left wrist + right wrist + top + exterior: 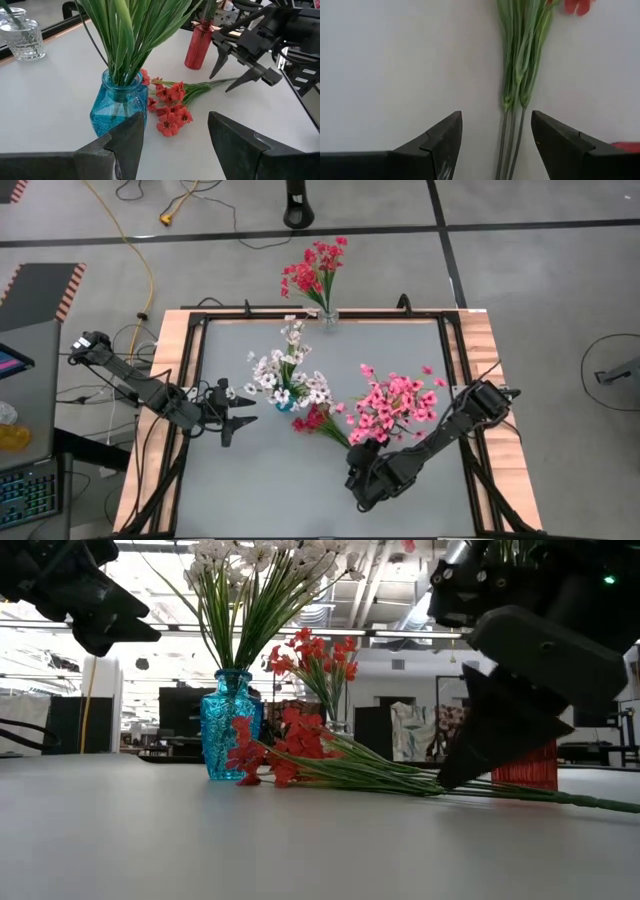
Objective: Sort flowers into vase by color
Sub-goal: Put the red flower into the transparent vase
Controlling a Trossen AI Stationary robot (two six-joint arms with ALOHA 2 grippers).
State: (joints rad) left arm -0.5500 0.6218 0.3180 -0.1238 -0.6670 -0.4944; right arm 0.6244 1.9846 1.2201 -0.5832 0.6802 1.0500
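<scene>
One red sprig (318,420) lies flat on the table (400,490), blossoms just beside the blue vase (285,402), stems running toward the right gripper (492,145). R. gripper hangs low over the stems w/ fingers spread, stems between them, nothing grasped: prob. lined up for a pinch on the bare stems, clear of leaves. Left gripper (236,416), also spread and empty, waits near the blue vase. White flowers (290,370) stand in the blue vase, pink (395,402) in a red vase (197,46), other reds (315,270) in a clear vase (328,318) at the far edge, the likely home for the loose sprig by colour.
</scene>
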